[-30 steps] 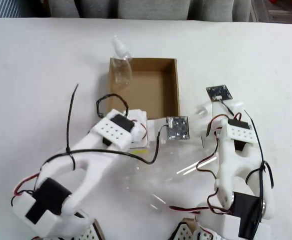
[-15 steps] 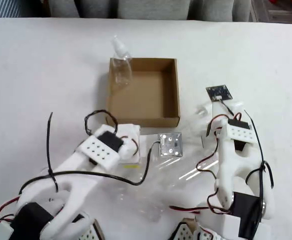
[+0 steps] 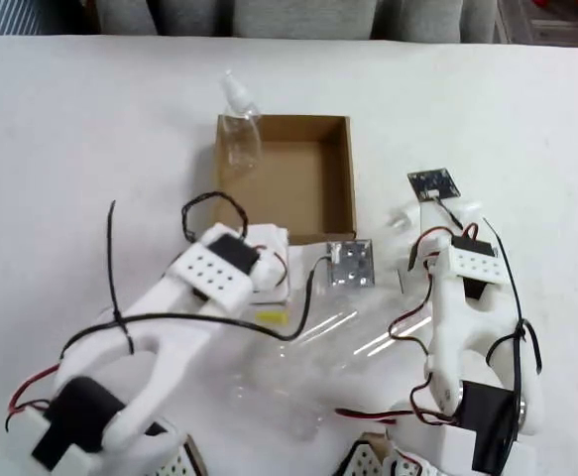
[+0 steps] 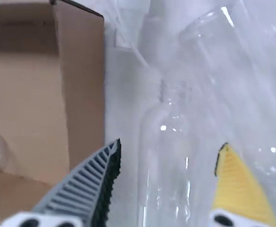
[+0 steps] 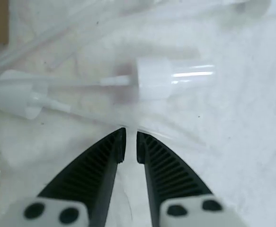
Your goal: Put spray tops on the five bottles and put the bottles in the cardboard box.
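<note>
The cardboard box (image 3: 284, 183) (image 4: 33, 94) sits open at the table's middle. A clear bottle with a spray top (image 3: 239, 129) leans at its far left corner. My left gripper (image 4: 170, 144) (image 3: 269, 296) hovers just before the box's near wall, open, its grey and yellow fingers either side of a clear topless bottle (image 4: 168, 156) without touching it. More clear bottles (image 3: 338, 342) lie between the arms. My right gripper (image 5: 130, 139) is shut on nothing, pointing at white spray tops (image 5: 154, 78) (image 5: 17, 94) lying on the table.
The right arm's camera board (image 3: 433, 183) is right of the box, and the left arm's camera board is by the box's near right corner. Cables trail from both arms. The far and left parts of the white table (image 3: 70, 119) are bare.
The left arm, which had pulled back toward the near edge half a second ago, has swung forward to the box's near wall again. The right arm has stayed still.
</note>
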### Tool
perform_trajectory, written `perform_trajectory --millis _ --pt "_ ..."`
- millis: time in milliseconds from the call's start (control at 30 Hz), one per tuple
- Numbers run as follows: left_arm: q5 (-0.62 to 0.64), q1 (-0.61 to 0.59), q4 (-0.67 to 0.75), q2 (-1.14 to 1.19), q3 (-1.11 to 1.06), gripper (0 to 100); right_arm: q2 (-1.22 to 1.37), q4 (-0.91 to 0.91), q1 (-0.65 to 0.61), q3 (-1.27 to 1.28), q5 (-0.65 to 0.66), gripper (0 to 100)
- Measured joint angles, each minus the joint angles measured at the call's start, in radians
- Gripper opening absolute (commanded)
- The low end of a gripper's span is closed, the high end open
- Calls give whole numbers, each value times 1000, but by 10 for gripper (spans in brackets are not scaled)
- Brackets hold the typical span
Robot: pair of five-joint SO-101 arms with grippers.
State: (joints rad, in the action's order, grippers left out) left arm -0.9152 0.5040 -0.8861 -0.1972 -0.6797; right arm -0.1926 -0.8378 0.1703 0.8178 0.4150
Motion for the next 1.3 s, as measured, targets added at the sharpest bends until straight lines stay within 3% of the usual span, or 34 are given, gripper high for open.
perform_trajectory --millis 433,700,1300 --pt "0 -2 -5 270 140 305 0 0 0 0 0 18" --pt "2 -6 -6 304 141 31 0 0 0 0 0 18" --pt "2 35 -192 258 141 35 0 0 -2 0 0 18"
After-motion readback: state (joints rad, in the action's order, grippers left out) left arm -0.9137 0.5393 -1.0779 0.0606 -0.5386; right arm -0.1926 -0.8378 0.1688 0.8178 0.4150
